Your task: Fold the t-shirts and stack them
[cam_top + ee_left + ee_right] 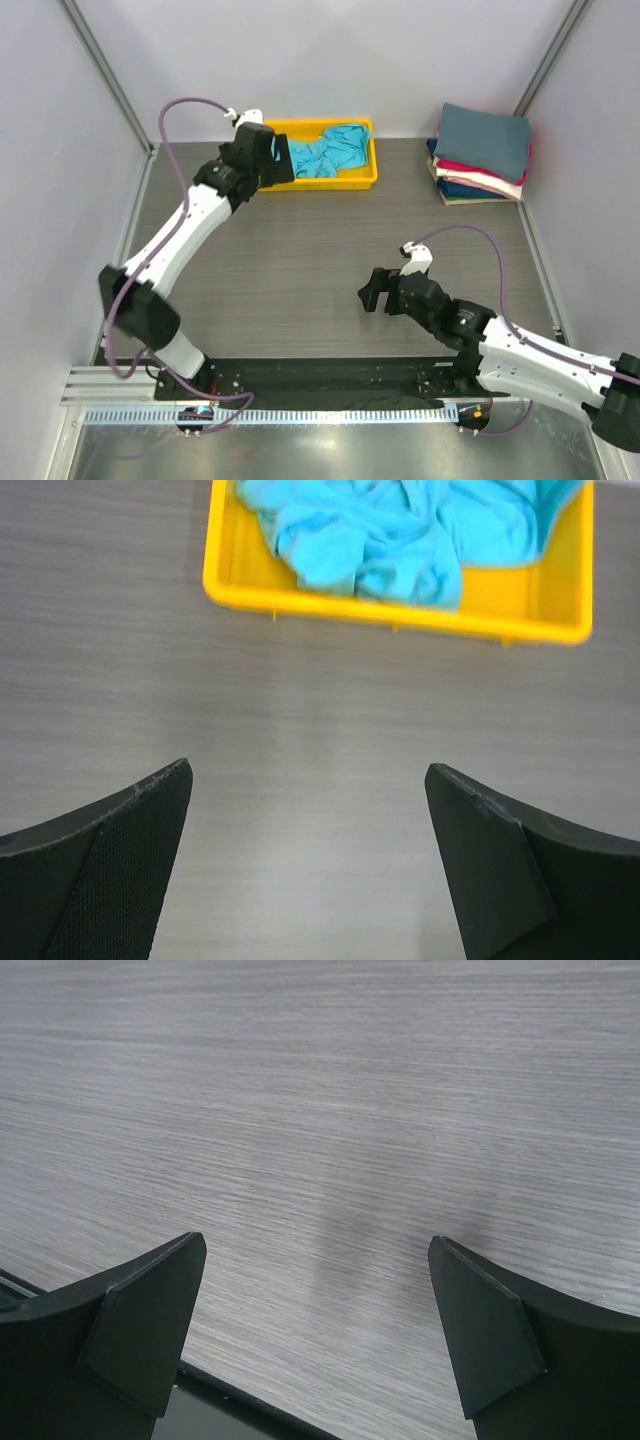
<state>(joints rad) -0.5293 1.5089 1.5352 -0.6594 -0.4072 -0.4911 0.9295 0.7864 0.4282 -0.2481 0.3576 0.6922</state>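
Turquoise crumpled cloth t-shirt [330, 150] lies unfolded in yellow plastic tray [330, 183], 12 o'clock | slate-grey, red, cream, navy folded t-shirts [482, 155] stacked, 2 o'clock | left gripper [308, 772] released, empty, near tray | right gripper [318, 1245] released, empty, 5 o'clock | remaining: one shirt

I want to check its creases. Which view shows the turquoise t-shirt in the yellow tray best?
Left wrist view: the turquoise t-shirt lies close and large, crumpled, cut by the top edge. Top external shows it small; right wrist shows only the table.
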